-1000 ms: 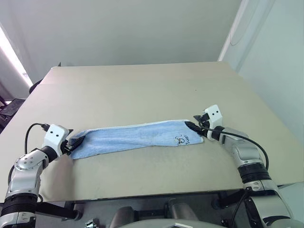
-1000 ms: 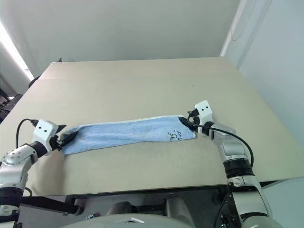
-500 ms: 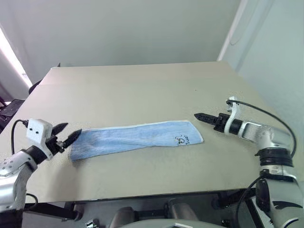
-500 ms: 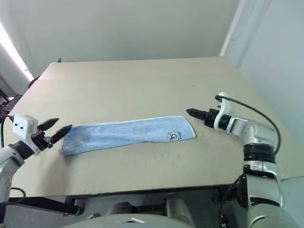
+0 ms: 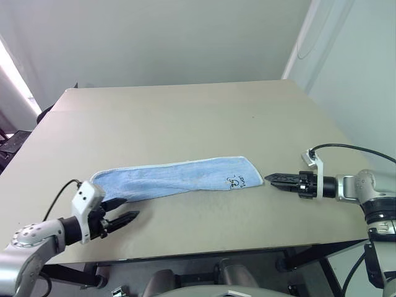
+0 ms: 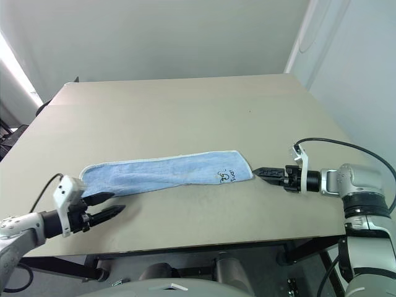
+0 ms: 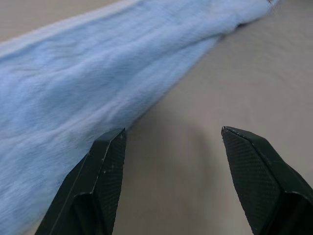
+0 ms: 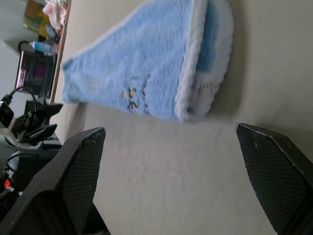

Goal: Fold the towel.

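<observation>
Your left gripper (image 5: 127,210) hovers low over the table (image 5: 185,117) near its front edge, at about 8 o'clock in the head view. Its two black fingers (image 7: 105,161) stand spread apart with nothing between them. They point toward 3 o'clock, along the front of the towel (image 5: 176,178). In the left wrist view one finger sits at the towel's near edge, while the other is over bare tabletop; you cannot tell from these pictures whether that finger touches the cloth.

At the centre of the table you see the towel lying free, a long, narrow light-blue band already doubled over lengthwise. It runs from about 9 o'clock to about 3 o'clock, slanting a little toward the far side as it goes right. A whitish stitched edge traces its far side and curves round its right end. A small dark embroidered mark (image 5: 236,181) sits close to that right end, on the near side. In the right wrist view the two layers show at the rounded end, one lying on the other.

Your right gripper (image 5: 273,180) is at about 4 o'clock, just beside the towel's right end but apart from it. It points toward 9 o'clock, straight at the cloth, and lies nearly level above the tabletop. The right wrist view shows its fingers (image 8: 80,166) spread wide and empty, with the towel's end framed between them.
</observation>
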Robot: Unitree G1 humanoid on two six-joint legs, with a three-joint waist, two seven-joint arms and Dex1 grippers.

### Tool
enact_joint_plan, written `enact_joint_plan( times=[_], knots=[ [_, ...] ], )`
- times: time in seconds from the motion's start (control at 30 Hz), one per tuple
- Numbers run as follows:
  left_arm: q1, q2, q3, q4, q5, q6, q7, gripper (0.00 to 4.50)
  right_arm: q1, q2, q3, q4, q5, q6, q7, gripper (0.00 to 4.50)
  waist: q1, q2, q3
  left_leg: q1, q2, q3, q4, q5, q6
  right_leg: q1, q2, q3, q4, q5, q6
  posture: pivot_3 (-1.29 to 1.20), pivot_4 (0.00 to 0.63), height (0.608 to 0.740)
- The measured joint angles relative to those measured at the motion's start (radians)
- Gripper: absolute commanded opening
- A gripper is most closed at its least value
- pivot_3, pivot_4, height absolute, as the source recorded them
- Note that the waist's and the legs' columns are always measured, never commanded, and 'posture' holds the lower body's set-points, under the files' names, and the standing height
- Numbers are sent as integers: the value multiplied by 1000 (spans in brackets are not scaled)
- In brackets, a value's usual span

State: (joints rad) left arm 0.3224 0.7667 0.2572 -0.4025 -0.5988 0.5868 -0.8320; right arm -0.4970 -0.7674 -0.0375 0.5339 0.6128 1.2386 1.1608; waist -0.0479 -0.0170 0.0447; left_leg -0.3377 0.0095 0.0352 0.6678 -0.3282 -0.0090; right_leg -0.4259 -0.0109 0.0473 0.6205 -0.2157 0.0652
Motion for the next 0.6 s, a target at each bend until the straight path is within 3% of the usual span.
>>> enact_joint_plan(
  times=[0.53,0.6],
  knots=[
    [-17,-3,-37,-10,30,0,28,3272,-133,206,-69,141,-23,-13,-134,4462,-54,-3,-1,2,1,1,0,0,0,3,3,3,5,1,-2,0,0,740],
    [-20,-3,-38,-10,35,-2,30,3272,-146,226,-69,150,-35,-25,-150,4076,-58,-3,-1,2,1,1,0,0,0,3,3,3,5,1,-2,0,0,740]
  ],
)
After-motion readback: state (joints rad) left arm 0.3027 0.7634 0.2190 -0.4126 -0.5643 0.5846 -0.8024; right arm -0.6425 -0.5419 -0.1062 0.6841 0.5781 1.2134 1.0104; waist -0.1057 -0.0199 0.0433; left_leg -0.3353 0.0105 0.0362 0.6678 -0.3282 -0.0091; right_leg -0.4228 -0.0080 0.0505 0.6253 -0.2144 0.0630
